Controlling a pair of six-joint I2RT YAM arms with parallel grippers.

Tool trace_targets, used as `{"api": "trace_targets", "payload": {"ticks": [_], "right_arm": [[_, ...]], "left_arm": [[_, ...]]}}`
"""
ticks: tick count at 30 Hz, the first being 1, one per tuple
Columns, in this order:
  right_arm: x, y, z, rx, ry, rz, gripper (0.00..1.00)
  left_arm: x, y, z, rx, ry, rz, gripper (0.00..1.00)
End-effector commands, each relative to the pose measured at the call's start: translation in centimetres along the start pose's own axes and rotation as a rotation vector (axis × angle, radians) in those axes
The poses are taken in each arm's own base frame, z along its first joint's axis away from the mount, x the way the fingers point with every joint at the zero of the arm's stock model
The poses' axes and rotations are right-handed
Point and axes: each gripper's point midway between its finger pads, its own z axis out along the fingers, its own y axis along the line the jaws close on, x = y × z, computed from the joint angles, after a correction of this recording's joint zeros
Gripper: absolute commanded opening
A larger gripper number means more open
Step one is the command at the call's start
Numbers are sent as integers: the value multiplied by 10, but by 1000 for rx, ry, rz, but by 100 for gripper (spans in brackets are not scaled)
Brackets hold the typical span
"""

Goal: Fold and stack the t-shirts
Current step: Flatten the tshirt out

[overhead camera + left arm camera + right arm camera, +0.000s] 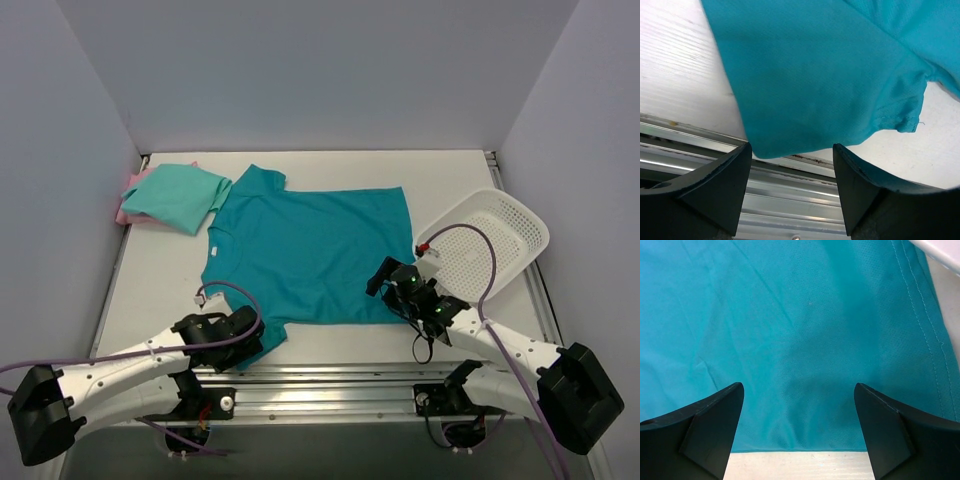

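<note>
The big teal t-shirt [310, 250] lies spread out flat in the middle of the table [150, 270], with its neck to the left of the frame and its bottom edge to the right. It is not folded yet, so I think this is the start of its first fold. The left gripper [240, 335] is at the sleeve in the lower left. Its fingers [715, 185] are apart, with the sleeve edge just at their tips, and nothing is pinched. The right gripper [385, 278] is at the lower right corner of the shirt, wide open over the cloth and holding nothing. Next, I think both need to go down, pinch the near edge and lift it over evenly so the cloth does not bunch up. In the upper left a folded mint green t-shirt [180, 195] sits on top of a pink t-shirt [127, 207]. A white basket with holes [530, 225] leans at the right. The table is white and smooth, with a metal rail [330, 375] along the bottom edge. Plain grey-blue walls stand close on three sides.
</note>
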Motion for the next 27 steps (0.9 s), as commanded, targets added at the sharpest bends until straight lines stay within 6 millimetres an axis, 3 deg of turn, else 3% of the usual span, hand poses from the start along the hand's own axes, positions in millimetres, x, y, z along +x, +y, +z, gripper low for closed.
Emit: {"api": "trace_targets", "payload": {"ticks": [1, 3, 10, 18, 22, 26, 27], "right_arm": [[-3, 0, -2, -16, -10, 1, 87], [-1, 1, -1, -24, -4, 2, 87], [1, -1, -2, -27, 6, -2, 87], [4, 0, 1, -39, 17, 0, 87], [4, -2, 2, -34, 14, 1, 87], [3, -4, 2, -21, 7, 1, 87], [2, -4, 2, -20, 6, 0, 87]], "left_arm": [[12, -23, 9, 28, -3, -60, 74], [21, -34, 15, 36, 8, -65, 74], [37, -34, 31, -42, -32, -22, 74], [23, -23, 20, -38, -100, -45, 73], [16, -13, 21, -47, -135, -59, 65], [10, -16, 20, -13, -161, -69, 41], [8, -16, 20, -10, -170, -65, 31]]}}
